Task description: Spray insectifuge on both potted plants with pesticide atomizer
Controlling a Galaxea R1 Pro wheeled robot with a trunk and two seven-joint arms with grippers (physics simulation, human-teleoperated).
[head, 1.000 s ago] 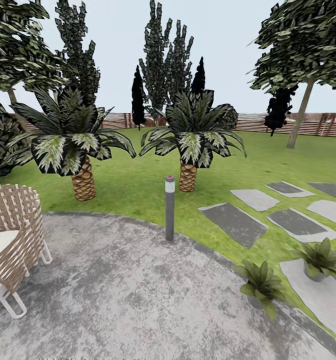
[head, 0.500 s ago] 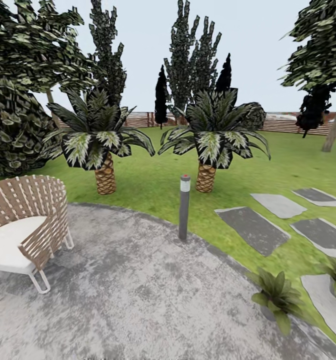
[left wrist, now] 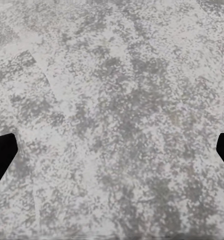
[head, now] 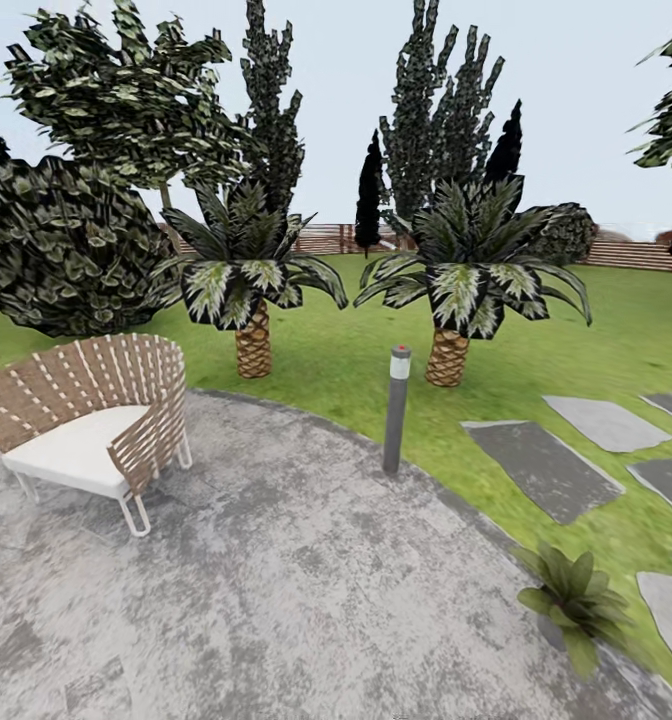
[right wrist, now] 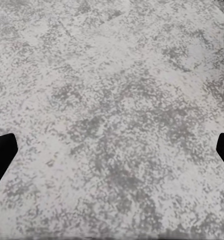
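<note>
One woven brown-strap chair with a white seat cushion (head: pixel 91 425) stands at the left of the head view on the round grey mottled paved patio (head: pixel 276 590). Behind it a big round dark-leaved bush (head: pixel 61 250) sits on the green lawn (head: pixel 346 360). Further right, two palms with scaly brown trunks (head: pixel 253 290) (head: pixel 466 290) grow on the grass, and between them, at the patio's edge, stands a slim grey lamp post with a red dot on top (head: pixel 396 410). A brown slatted wooden fence (head: pixel 636 254) runs along the far side. Grey flat stepping stones (head: pixel 541 465) lie in the grass to the right. One small potted plant with broad pointed green leaves (head: pixel 574 600) sits low at the patio's right rim, just beside the lawn; its pot is mostly hidden by leaves.

Both wrist views look down on the bare paving. The left gripper (left wrist: pixel 112 155) has its dark fingers (left wrist: pixel 2 155) spread wide, holding nothing. The right gripper (right wrist: pixel 112 155) likewise has its fingers (right wrist: pixel 2 155) wide apart and empty.
</note>
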